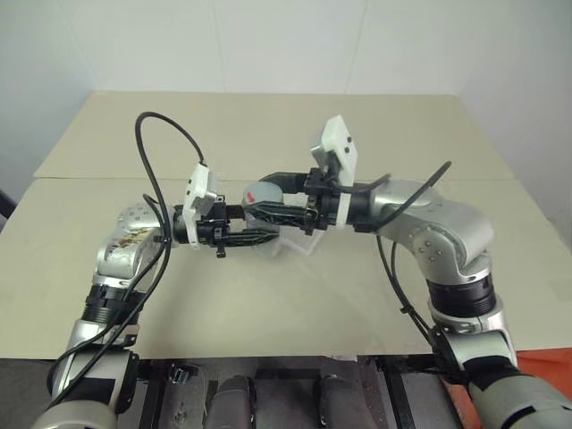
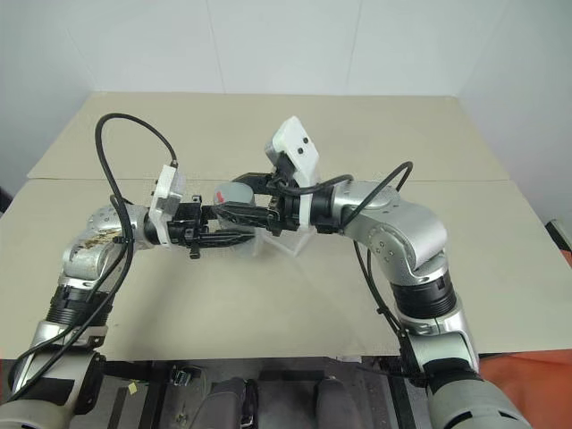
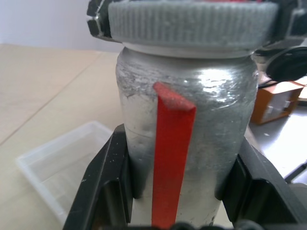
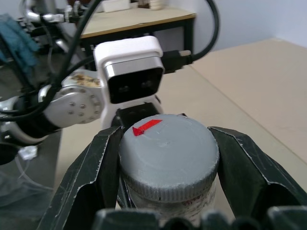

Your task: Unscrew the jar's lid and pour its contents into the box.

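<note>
The jar (image 3: 211, 124) hangs upright over the table, its body silvery with a red strip down the side. My left gripper (image 3: 182, 191) comes in from the left and is shut on the jar's body, with black fingers (image 3: 103, 187) pressed on both sides. The grey lid (image 4: 168, 153), with a red mark on top, sits on the jar. My right gripper (image 4: 168, 165) reaches in from the right and is shut on the lid's rim. The clear box (image 1: 304, 243) lies on the table just below and behind the jar. The contents are hidden.
The beige table (image 1: 268, 304) spreads wide around both arms, with a seam running across its far part. Black cables loop above each wrist. A small orange-brown item (image 3: 276, 98) stands beyond the table's edge.
</note>
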Controlling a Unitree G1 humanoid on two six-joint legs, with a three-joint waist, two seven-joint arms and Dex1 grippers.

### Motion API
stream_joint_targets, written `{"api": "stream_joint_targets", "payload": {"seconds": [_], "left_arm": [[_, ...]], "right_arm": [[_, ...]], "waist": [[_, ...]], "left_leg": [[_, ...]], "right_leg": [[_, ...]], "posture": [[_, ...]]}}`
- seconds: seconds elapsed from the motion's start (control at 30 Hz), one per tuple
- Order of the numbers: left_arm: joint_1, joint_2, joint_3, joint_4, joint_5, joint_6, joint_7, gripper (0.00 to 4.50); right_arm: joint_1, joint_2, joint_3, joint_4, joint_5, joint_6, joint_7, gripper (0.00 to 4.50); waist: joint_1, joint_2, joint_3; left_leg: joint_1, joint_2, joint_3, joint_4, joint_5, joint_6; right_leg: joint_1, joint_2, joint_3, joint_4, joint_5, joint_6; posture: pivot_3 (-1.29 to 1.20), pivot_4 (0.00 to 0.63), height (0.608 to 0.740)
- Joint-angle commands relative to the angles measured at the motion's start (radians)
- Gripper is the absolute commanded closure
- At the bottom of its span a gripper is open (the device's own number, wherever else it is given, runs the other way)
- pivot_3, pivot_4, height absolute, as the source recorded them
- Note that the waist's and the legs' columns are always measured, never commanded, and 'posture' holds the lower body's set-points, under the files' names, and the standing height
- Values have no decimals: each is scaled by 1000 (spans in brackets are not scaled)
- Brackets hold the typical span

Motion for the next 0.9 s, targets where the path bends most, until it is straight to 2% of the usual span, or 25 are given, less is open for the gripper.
{"api": "stream_joint_targets", "payload": {"seconds": [0.03, 0.47, 0.6, 0.77, 0.9], "left_arm": [[29, 24, -45, -27, -11, 17, -96, 2547], [37, 72, -94, -73, -16, 14, -210, 2547], [33, 60, -78, -68, -12, 8, -179, 2547], [22, 48, -28, -56, -2, -21, -96, 2547], [11, 54, 30, -62, 5, -23, -4, 2547]], "right_arm": [[-30, -39, -121, -48, 35, -116, 62, 1738], [-1, -60, -121, 0, 41, -233, 197, 1738], [-11, -61, -121, 23, 25, -253, 201, 1738], [11, -88, -129, 59, -62, -274, 130, 1738], [56, -86, -149, 94, -158, -233, -43, 1738]], "waist": [[0, 0, 0], [0, 0, 0], [0, 0, 0], [1, 0, 0], [1, 0, 0]], "left_leg": [[0, 0, 0, 0, 0, 0], [0, 0, 0, 0, 0, 0], [0, 0, 1, 0, 0, 0], [0, 0, 0, 0, 0, 0], [0, 0, 0, 0, 0, 0]], "right_leg": [[0, 0, 0, 0, 0, 0], [0, 0, 0, -1, 0, 0], [0, 0, 0, -1, 0, 0], [0, 0, 0, -1, 0, 0], [0, 0, 0, -1, 0, 0]], "posture": [[0, 150, 740], [0, 150, 740], [0, 150, 740], [0, 150, 740], [0, 150, 740]]}}
